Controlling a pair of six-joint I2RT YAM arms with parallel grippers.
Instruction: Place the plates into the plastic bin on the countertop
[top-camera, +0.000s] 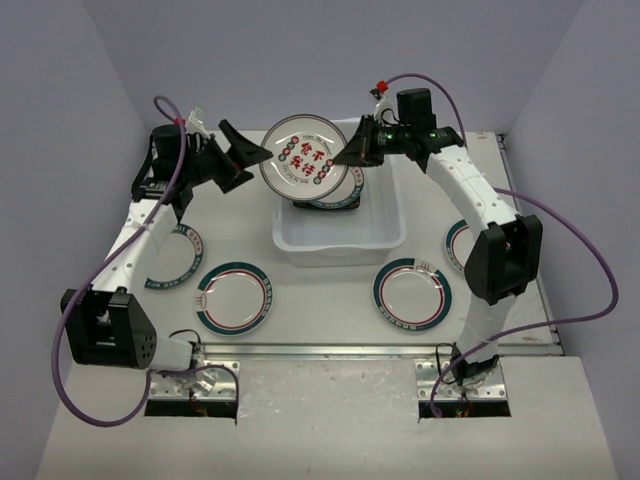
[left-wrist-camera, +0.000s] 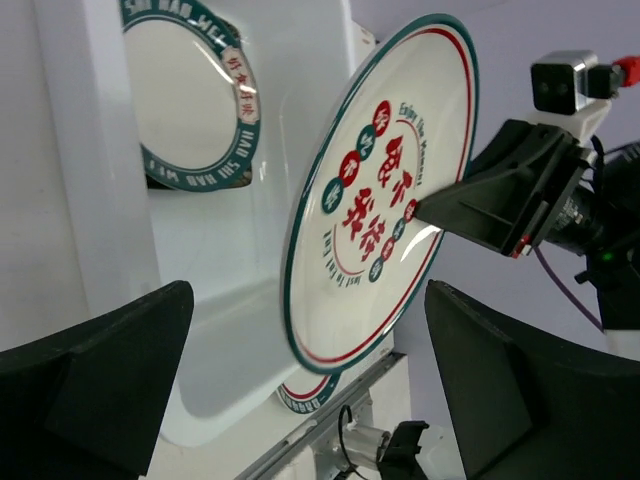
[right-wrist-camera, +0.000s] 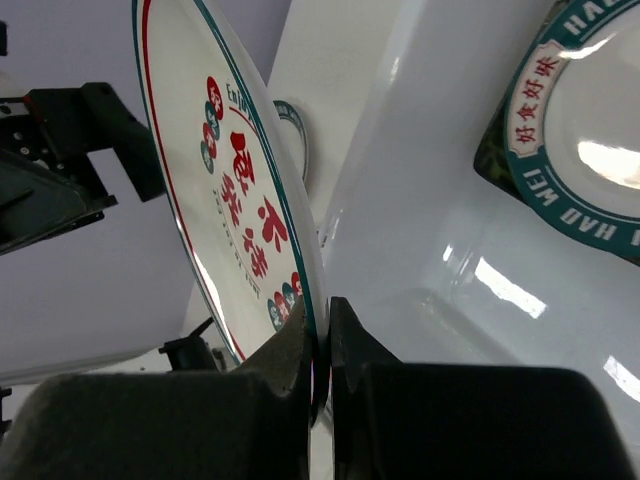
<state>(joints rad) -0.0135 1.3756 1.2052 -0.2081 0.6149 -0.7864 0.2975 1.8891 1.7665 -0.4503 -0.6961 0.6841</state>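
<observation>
pale surface (top-camera: 240, 228), your right fingers (right-wrist-camera: 282, 362) pinch the red-lettered plate (top-camera: 305, 158) over the bin (top-camera: 340, 250); left fingers (left-wrist-camera: 100, 370) gape empty. lower it in next.

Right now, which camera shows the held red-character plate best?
Top external: the red-character plate shows its whole face, lettering readable. Left wrist shows it tilted, with the right end effector clamped on its rim. Right wrist shows it nearly edge-on, partly cropped.
</observation>
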